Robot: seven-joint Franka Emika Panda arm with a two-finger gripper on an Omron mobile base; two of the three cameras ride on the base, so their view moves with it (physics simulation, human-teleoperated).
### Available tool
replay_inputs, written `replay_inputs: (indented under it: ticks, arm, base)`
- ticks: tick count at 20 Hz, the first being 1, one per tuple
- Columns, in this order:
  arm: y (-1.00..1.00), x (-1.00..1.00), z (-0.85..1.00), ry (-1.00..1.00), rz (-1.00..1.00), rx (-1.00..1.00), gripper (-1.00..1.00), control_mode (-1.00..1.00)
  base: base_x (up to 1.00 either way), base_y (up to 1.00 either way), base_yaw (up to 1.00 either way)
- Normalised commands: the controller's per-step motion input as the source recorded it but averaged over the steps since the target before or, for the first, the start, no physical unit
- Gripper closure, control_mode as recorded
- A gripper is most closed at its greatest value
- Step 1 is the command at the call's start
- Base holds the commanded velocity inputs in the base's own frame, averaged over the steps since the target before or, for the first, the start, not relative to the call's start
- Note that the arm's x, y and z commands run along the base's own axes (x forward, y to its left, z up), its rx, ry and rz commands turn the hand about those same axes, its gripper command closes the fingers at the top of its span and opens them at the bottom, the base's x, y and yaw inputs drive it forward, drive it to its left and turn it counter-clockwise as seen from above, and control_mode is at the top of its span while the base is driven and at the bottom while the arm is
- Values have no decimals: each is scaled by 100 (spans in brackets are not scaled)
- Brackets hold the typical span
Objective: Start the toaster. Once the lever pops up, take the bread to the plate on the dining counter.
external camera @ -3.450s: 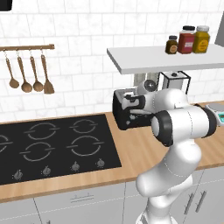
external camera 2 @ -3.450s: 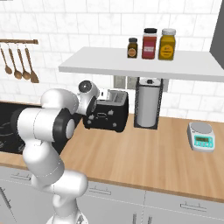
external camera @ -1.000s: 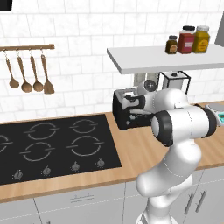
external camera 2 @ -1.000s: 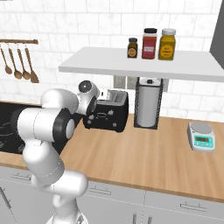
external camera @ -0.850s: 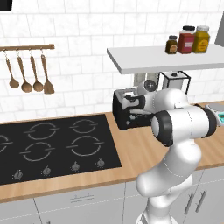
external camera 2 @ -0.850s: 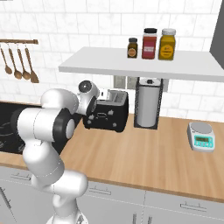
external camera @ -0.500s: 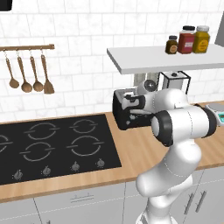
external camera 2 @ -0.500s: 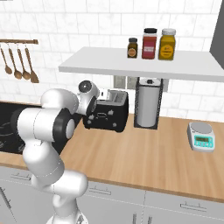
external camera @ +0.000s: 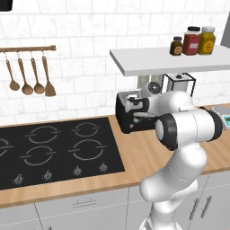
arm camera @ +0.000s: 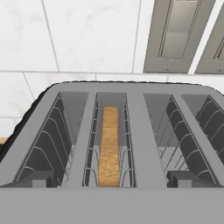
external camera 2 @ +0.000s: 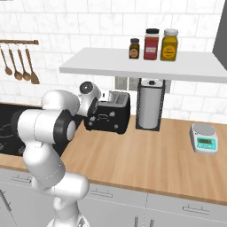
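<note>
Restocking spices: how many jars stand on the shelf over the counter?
3, in a row on the white shelf: small dark jar at left, red jar in the middle, yellow jar at right. None looks hidden.

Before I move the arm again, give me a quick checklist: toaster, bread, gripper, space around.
1. Bread in a slot of the toaster: ok, it stands on edge, sunk below the silvery top.
2. Hand over the toaster: ok, the hand view looks at a slant into the slots.
3. Gripper open: ok, jaws wide, holding nothing.
4. Lever position, up or down: cannot tell, no view shows it clearly.
5. Space beside the toaster: ok, the paper towel holder stands apart from it, and the worktop in front is bare.
6. Plate within reach: cannot tell.
</note>
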Motion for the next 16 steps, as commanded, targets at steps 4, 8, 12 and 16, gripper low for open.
replay_inputs:
  ticks: [4,8,12,16]
  arm:
    - [0,0,0,0,0,0,-100,-100]
    - [0,0,0,0,0,0,-100,-100]
    - [0,0,0,0,0,0,-100,-100]
    - [0,0,0,0,0,0,-100,-100]
  base:
    - [0,0,0]
    - [0,0,0]
    - [0,0,0]
    - [0,0,0]
